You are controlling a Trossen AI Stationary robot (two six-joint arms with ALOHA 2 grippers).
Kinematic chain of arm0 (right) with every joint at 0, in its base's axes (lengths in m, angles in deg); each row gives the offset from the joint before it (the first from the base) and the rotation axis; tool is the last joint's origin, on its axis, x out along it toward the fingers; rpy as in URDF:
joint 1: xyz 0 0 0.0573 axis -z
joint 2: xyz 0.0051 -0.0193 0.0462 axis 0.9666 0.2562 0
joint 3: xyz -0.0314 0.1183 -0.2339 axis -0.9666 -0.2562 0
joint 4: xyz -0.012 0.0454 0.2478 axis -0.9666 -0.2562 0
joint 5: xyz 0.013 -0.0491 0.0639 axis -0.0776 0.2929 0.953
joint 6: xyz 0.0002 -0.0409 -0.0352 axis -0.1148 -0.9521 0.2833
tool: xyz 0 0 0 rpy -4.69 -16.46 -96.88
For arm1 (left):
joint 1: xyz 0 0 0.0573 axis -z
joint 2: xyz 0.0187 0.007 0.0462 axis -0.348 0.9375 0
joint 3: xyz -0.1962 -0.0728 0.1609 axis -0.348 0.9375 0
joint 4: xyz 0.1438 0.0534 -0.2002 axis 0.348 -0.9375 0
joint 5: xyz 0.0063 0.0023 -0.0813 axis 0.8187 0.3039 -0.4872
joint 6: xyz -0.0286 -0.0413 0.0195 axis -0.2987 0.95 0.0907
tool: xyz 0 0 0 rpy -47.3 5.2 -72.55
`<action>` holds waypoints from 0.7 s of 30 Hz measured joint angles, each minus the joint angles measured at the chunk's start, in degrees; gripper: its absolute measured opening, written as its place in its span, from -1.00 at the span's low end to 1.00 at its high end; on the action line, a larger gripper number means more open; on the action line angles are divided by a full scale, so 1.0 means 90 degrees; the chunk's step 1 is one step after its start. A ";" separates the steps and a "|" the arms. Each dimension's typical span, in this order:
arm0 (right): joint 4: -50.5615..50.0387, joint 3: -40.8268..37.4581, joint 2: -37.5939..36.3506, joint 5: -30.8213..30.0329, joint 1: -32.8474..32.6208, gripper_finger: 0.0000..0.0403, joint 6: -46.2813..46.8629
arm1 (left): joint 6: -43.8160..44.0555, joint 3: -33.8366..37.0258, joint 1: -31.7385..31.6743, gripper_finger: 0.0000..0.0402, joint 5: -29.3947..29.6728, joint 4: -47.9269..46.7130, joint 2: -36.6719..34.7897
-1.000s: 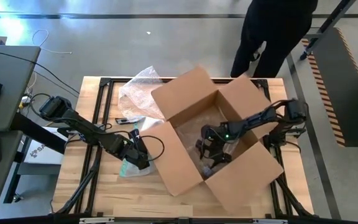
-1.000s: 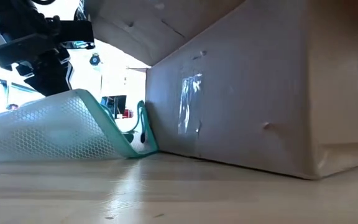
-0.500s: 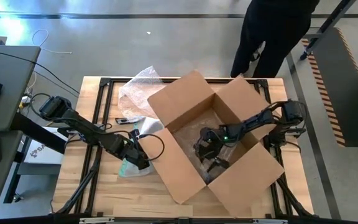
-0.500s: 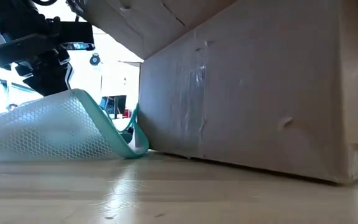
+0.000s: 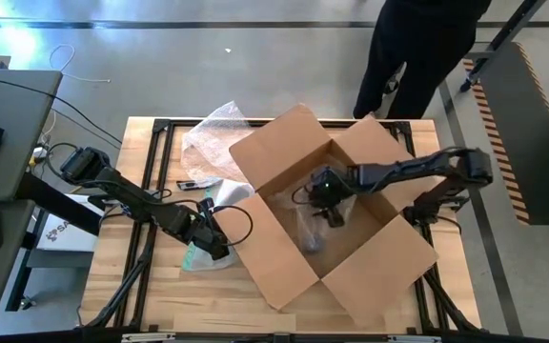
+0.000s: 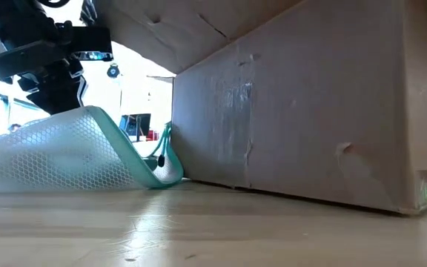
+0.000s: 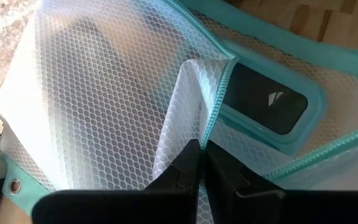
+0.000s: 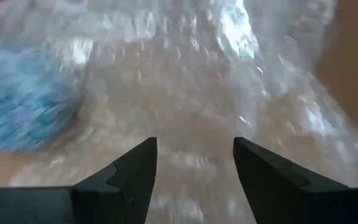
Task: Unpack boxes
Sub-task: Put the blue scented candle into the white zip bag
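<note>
Nearest the table's front edge, the cardboard box (image 5: 336,224) sits open on the right half of the wooden table (image 5: 151,295), flaps spread wide, one flap hanging toward the near edge. From table height its brown side wall fills most of the picture, with clear tape shining on it.

Just left of the box, the left gripper (image 5: 219,245) is down low, fingers pinched tight on a fold of the mesh pouch (image 5: 201,255) with the teal zipper edge. The pouch lies on the table, touching the box's left wall at its teal corner.

Inside the box, the right gripper (image 5: 330,205) hangs over the contents, fingers parted and holding nothing. Below it lies bubble wrap (image 8: 229,93), bundled around something blue (image 8: 23,118) that's too blurred to identify.

Farther back, left of the box's far flap, a crumpled clear plastic sheet (image 5: 208,143) rests on the table. Beyond the far edge, a person in dark clothing (image 5: 417,48) stands on the floor.
</note>
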 joint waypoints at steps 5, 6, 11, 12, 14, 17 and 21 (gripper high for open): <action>-0.1113 0.0595 -0.0172 0.0700 0.0261 -0.01 -0.0210 | -0.0002 0.0001 0.0000 -1.00 0.0000 0.0001 0.0000; -0.1292 0.0703 -0.0168 0.0944 0.0289 -0.01 -0.0223 | 0.0000 0.0000 0.0001 -1.00 0.0000 0.0002 0.0000; -0.1571 0.0885 -0.0141 0.2806 0.0124 -0.01 -0.0963 | 0.0000 0.0000 0.0005 -1.00 0.0000 0.0005 0.0002; -0.1565 0.0885 -0.0137 0.2872 0.0016 -0.01 -0.1073 | -0.0001 0.0001 0.0005 -1.00 0.0000 0.0002 0.0002; -0.1511 0.0885 -0.0082 0.2860 -0.0211 -0.01 -0.1233 | 0.0000 0.0000 0.0005 -1.00 0.0000 0.0008 0.0002; -0.1206 0.0885 0.0080 0.2934 -0.0559 -0.01 -0.1173 | 0.0000 0.0002 0.0005 -1.00 0.0000 0.0012 0.0002; -0.1096 0.0887 0.0393 0.3338 -0.0949 -0.04 -0.1032 | -0.0002 0.0000 0.0005 -1.00 0.0002 0.0012 0.0002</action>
